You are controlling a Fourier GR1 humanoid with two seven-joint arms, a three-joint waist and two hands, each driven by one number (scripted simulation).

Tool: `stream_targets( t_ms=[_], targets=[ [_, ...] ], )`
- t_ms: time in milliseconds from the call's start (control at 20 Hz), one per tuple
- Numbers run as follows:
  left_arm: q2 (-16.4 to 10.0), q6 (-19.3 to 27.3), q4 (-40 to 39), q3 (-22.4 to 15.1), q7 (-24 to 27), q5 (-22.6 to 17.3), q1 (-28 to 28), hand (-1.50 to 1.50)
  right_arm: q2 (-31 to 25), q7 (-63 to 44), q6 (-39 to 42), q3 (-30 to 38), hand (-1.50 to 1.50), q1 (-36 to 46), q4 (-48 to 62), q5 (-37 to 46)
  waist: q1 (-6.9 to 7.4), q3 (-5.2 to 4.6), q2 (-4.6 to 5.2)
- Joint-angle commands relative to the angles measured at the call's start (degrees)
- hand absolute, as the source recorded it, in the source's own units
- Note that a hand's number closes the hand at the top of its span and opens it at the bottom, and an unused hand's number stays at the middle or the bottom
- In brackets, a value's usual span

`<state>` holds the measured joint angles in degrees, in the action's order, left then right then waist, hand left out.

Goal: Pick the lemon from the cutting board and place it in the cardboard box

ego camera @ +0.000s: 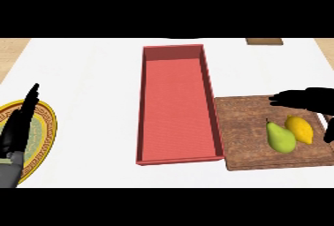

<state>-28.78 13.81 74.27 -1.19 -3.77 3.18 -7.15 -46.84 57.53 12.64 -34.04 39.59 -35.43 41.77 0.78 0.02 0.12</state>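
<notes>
Left hand [20, 119] at lower left edge: fingers straight, close together, pointing up, holding nothing. Rests over a gold-rimmed plate [47, 132], which shows to the right of those fingers.

Right hand [316, 102] at right edge, over the far side of the cutting board [248, 132]: fingers [290, 98] straight, close together, pointing left, gripping nothing; thumb tip shows lower at the edge.

Lemon [300, 128] still on the board, just below the right fingers, between them and the thumb; no contact visible. Pear [280, 137] touching the lemon's left side, a bit nearer.

Red box [175, 106] left of the right fingertips, long side against the board, nothing inside.
</notes>
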Motion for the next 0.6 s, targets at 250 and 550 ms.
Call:
stream_targets(
  t_ms=[250, 550],
  targets=[
    [1.03, -0.08, -0.52, 1.64, 1.63, 0.13, 1.82, 0.0, -1.29, 9.49, 6.12, -1.19, -1.5, -2.58, -5.83, -2.46, -0.69, -0.05, -0.22],
    [1.67, 0.24, 2.99, 1.15, -1.5, 1.98, 2.1, 0.0, -5.6, 3.61, 7.98, -2.44, -1.5, -4.7, -12.89, -0.71, -0.95, -0.05, -0.38]
  ],
)
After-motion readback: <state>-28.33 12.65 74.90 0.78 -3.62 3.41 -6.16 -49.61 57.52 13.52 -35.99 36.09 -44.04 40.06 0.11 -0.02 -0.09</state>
